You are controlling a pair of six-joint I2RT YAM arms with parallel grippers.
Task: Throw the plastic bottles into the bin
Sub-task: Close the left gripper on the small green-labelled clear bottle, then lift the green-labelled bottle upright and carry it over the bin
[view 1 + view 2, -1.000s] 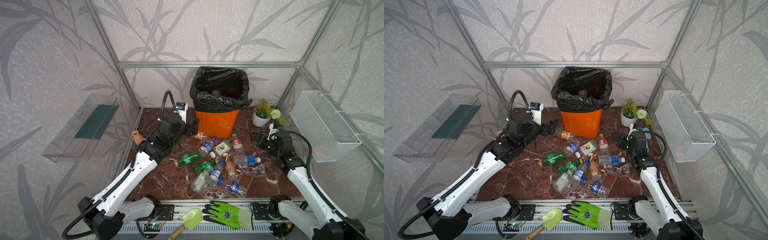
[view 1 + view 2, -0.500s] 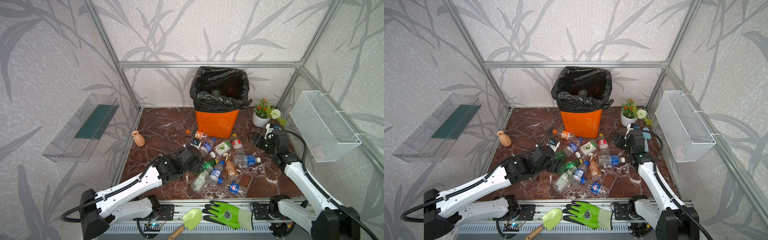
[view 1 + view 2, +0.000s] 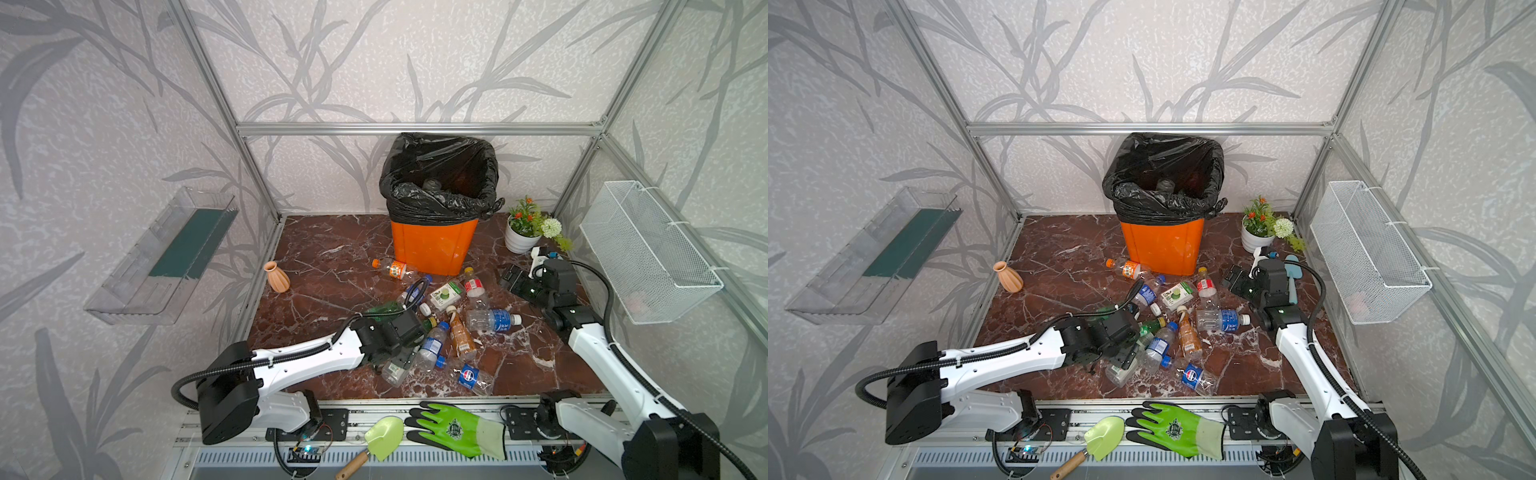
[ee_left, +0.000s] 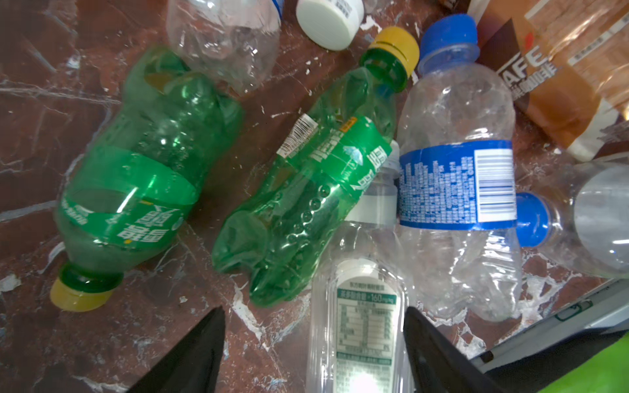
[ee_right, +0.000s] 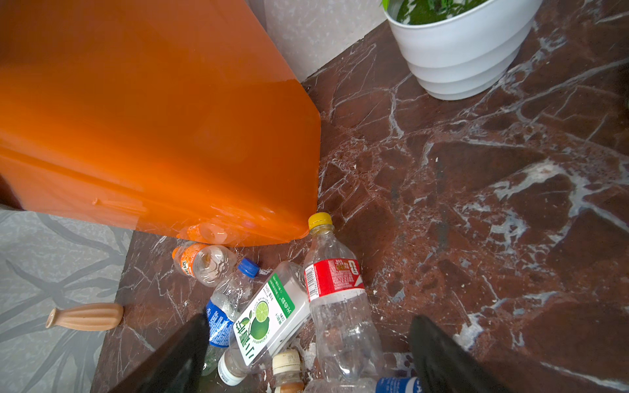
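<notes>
The bin (image 3: 434,245) (image 3: 1163,245), orange with a black bag, stands at the back. Several plastic bottles (image 3: 492,321) (image 3: 1221,321) lie heaped on the marble floor in front of it. My left gripper (image 3: 397,360) (image 3: 1125,357) (image 4: 313,309) is low over the near left of the heap and open. A clear white-labelled bottle (image 4: 364,323) lies between its fingers, with two green bottles (image 4: 129,183) (image 4: 306,190) just beyond. My right gripper (image 3: 513,278) (image 3: 1235,278) (image 5: 310,316) hangs open above a red-labelled bottle (image 5: 333,282) and a lime-labelled one (image 5: 265,316), close to the bin's corner (image 5: 153,119).
A terracotta vase (image 3: 277,277) stands at the left wall and a white flower pot (image 3: 521,237) right of the bin. A wire basket (image 3: 648,249) hangs on the right wall, a clear tray (image 3: 166,253) on the left. A green glove (image 3: 457,428) and trowel (image 3: 382,434) lie on the front rail.
My left arm has swung from beside the bin down and forward onto the near side of the bottle heap. The right arm has hardly shifted.
</notes>
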